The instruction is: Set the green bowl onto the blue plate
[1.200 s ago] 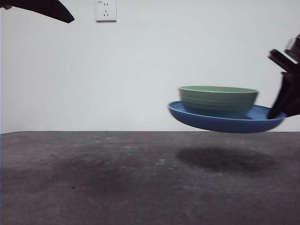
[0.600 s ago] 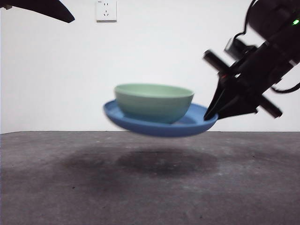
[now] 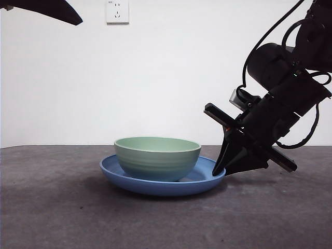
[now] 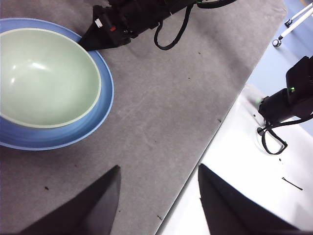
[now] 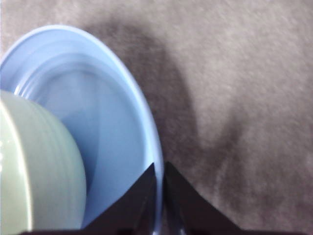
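The green bowl (image 3: 157, 156) sits inside the blue plate (image 3: 207, 175), and the plate rests on the grey table. My right gripper (image 3: 220, 169) comes in from the upper right and is shut on the plate's right rim; in the right wrist view its jaws pinch the blue plate (image 5: 112, 142) rim beside the green bowl (image 5: 34, 171). The left wrist view, from above, shows the green bowl (image 4: 44, 76) on the blue plate (image 4: 100, 110) and the right gripper (image 4: 87, 43) at its rim. My left gripper (image 4: 159, 198) hangs open and empty above the table, apart from the dishes.
A black tip (image 3: 49, 10) of the waiting left arm shows at the top left of the front view. A wall socket (image 3: 117, 11) is on the back wall. The table's edge (image 4: 222, 120) runs beside a white surface with a black cable.
The plate with the bowl on it moved left and down from the air onto the table, carried by the right gripper. The left arm has not moved.
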You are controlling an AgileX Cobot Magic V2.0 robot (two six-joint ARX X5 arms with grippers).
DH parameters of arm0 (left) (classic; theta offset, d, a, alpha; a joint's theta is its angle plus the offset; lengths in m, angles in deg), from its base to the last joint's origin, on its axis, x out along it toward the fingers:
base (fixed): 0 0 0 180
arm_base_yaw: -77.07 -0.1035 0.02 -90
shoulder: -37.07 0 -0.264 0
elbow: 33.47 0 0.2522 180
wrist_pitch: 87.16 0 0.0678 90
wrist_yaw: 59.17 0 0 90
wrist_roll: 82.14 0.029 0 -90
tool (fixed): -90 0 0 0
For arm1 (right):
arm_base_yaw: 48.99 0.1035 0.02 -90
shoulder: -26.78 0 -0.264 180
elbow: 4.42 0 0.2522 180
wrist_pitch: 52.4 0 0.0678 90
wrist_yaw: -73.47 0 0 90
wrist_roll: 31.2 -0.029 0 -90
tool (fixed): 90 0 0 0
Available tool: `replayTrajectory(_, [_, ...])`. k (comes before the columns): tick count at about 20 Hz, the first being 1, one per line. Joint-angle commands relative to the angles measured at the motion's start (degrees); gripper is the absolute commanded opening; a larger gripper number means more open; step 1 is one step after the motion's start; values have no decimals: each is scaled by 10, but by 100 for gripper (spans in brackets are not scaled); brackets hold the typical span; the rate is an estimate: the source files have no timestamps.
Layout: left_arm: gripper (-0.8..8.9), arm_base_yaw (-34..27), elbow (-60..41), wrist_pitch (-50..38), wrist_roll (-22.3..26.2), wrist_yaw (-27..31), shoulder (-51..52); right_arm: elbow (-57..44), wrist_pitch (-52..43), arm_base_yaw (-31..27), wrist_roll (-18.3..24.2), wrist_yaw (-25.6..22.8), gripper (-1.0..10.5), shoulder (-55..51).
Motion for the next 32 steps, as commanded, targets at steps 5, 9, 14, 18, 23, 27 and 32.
replayTrajectory(5, [257, 3, 3, -5, 7, -3, -4, 12, -10, 6, -2, -2, 148, 3])
replayTrajectory(9, [257, 3, 3, -5, 7, -3, -4, 12, -4, 6, -2, -6, 210, -31])
replayTrajectory(14, [257, 3, 3, -5, 7, -3, -4, 12, 79, 6, 41, -44, 214, -145])
replayTrajectory(18, [257, 3, 3, -5, 7, -3, -4, 12, 200, 6, 122, -42, 214, -279])
replayTrajectory(23, [257, 3, 3, -5, 7, -3, -4, 12, 323, 6, 193, -40, 214, -412])
replayTrajectory(27, [257, 3, 3, -5, 7, -3, -4, 12, 400, 6, 227, -23, 214, -481])
replayTrajectory(32, [257, 3, 3, -5, 7, -3, -4, 12, 512, 6, 253, 43, 214, -543])
